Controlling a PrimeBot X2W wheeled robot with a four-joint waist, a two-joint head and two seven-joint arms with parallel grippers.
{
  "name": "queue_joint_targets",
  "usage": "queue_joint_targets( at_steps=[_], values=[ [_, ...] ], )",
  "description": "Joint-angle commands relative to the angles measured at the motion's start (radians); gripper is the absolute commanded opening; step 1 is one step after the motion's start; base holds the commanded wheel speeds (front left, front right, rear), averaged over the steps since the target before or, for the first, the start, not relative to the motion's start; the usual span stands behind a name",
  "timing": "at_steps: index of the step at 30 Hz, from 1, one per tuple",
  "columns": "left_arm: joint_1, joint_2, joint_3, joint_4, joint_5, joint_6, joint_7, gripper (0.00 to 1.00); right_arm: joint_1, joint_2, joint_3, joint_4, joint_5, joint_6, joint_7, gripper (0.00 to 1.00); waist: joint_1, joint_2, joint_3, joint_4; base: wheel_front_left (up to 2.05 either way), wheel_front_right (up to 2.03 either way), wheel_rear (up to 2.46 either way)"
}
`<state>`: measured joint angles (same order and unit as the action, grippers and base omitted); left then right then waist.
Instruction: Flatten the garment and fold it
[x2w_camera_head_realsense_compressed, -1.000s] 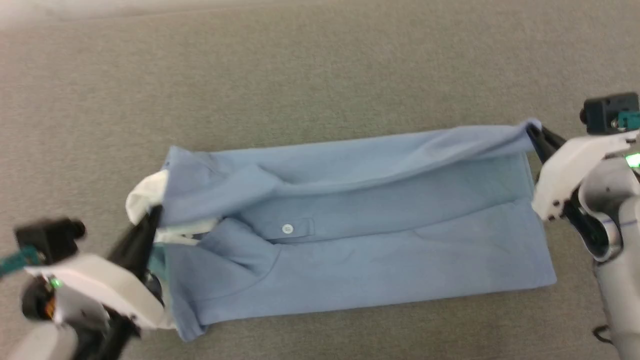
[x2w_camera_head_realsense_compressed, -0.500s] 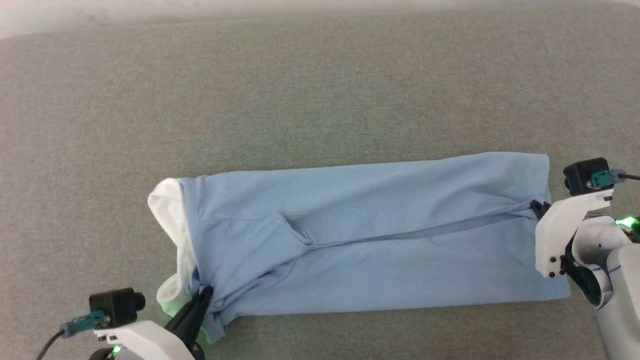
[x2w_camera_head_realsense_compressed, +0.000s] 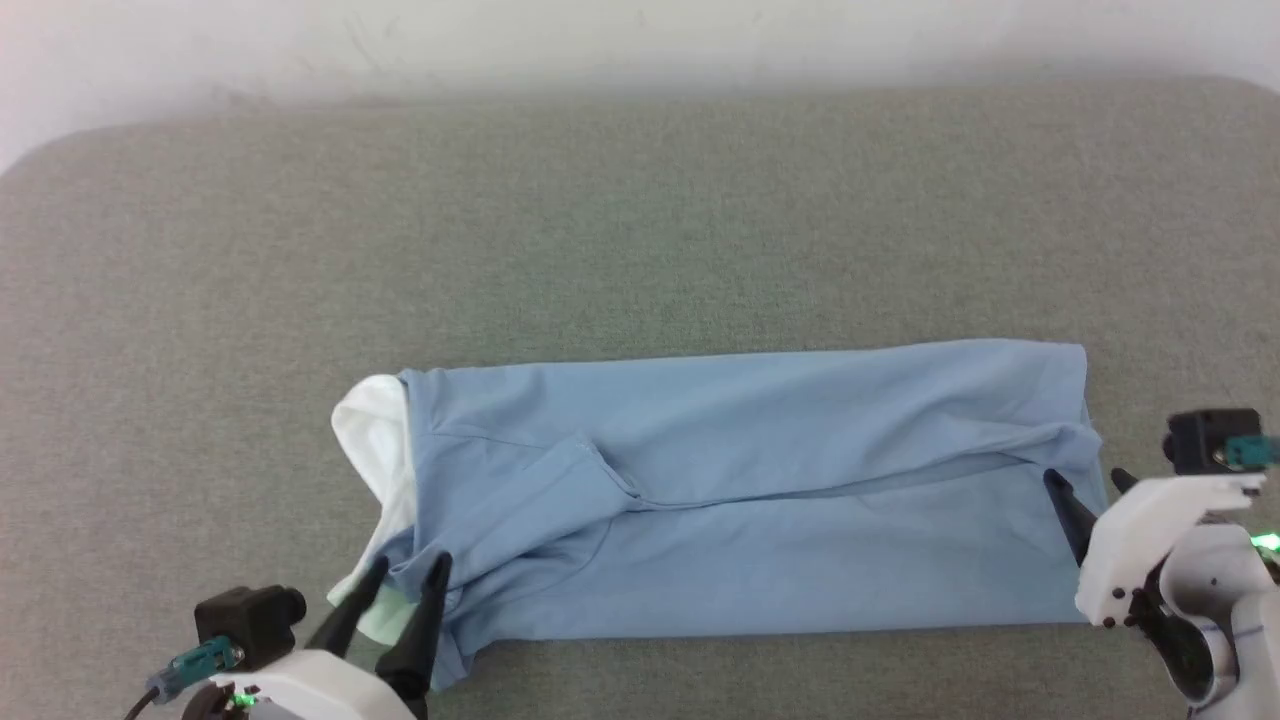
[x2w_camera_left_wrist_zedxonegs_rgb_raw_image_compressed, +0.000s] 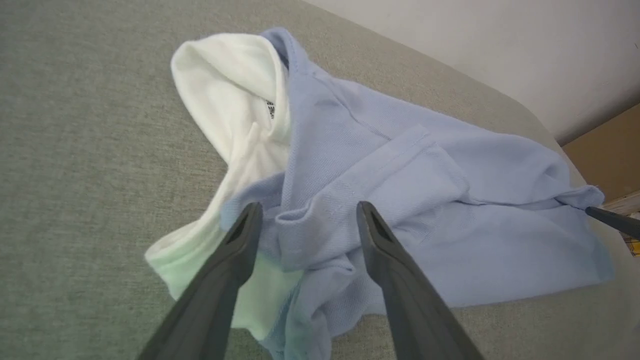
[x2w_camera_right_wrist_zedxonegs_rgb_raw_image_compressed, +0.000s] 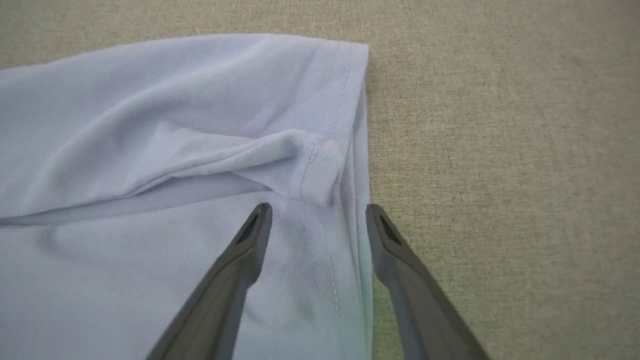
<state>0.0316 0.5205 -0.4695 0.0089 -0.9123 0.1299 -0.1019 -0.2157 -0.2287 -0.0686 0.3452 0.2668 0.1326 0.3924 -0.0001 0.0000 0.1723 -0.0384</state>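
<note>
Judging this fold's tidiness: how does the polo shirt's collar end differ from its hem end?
The collar end shows white fabric poking out; the hem end is all light blue. The collar end is bunched at its near corner; the hem end runs straight with one small pucker. Both lie on the grey surface, the left gripper and right gripper open over them.

Matt knit garment (x2w_camera_head_realsense_compressed: 760, 500) (finely pitted weave); coarse grey cloth surface (x2w_camera_head_realsense_compressed: 640, 230)
</note>
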Motion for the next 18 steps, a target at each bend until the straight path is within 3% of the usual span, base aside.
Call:
queue_joint_targets(
  at_steps=[1, 6, 12, 18],
  values=[
    [-0.026, -0.011, 0.003, 0.007, 0.038, 0.022, -0.040, 1.00, 0.035, 0.020, -0.024, -0.042, 0.001, -0.002, -0.013, 1.00, 0.0001, 0.0000, -0.027, 0.013, 0.00, 0.00, 0.00],
    [-0.068, -0.039, 0.028, 0.032, 0.123, 0.068, -0.128, 1.00, 0.084, 0.071, -0.085, -0.156, -0.004, -0.002, -0.071, 1.00, 0.0001, 0.0000, -0.042, 0.021, 0.00, 0.00, 0.00],
    [-0.146, -0.089, 0.103, 0.036, 0.274, 0.105, -0.159, 1.00, 0.074, 0.128, -0.161, -0.211, -0.014, -0.002, -0.145, 1.00, 0.0001, 0.0000, -0.050, 0.032, 0.00, 0.00, 0.00],
    [-0.193, -0.186, 0.214, 0.021, 0.451, 0.070, -0.160, 1.00, 0.029, 0.162, -0.226, -0.155, -0.012, -0.002, -0.156, 1.00, 0.0001, 0.0000, -0.041, 0.044, 0.00, 0.00, 0.00]
  ],
)
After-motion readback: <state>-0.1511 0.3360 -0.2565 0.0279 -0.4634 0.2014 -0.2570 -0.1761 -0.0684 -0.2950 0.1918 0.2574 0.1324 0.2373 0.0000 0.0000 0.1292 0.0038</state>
